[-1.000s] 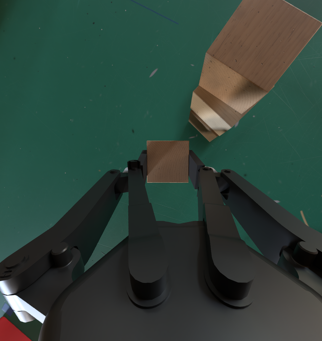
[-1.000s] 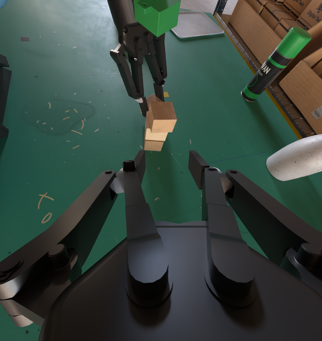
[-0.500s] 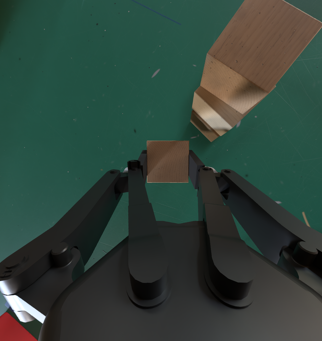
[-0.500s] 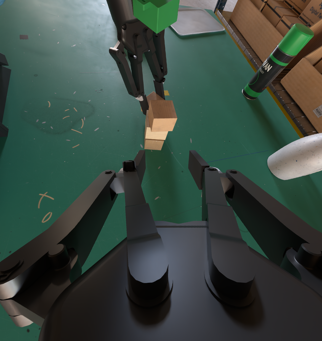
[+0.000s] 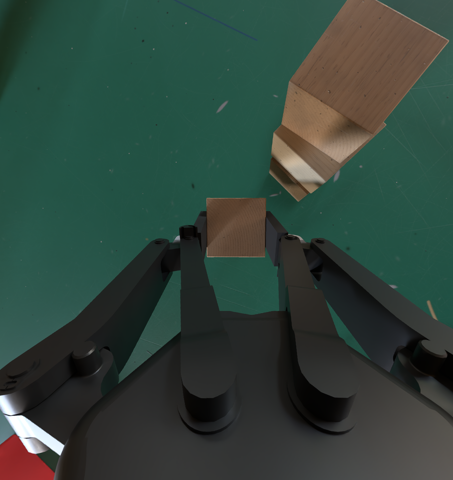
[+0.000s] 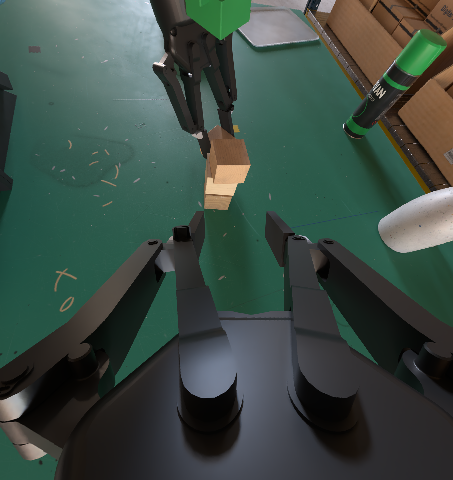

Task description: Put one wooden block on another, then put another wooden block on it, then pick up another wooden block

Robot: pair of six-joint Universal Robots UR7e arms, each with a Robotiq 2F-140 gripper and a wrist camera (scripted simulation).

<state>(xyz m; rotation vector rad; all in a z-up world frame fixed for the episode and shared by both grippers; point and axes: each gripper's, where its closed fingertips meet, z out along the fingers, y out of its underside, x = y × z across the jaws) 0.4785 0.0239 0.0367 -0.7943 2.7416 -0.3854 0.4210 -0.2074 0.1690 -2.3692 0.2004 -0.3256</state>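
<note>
Left wrist view: wooden block (image 5: 236, 227) between pincer (image 5: 236, 231) pads.

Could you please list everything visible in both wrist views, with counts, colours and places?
stacked wooden blocks: three, light wood, a slightly twisted stack on the mat, beside the held block.
held wooden block: one, brown wood, between the left gripper's fingers.
mat: one, green, scuffed, under everything.
spray can: one, black with green cap and bands, upright near the mat's right edge.
tray: one, grey, far end of the mat.
cardboard boxes: several, brown, along the right side.
white rounded object: one, speckled white, right edge.
red object: one, bottom-left corner of the left wrist view.
left gripper: black, shut on the held block.
right gripper: black, open, empty, short of the stack.
</note>
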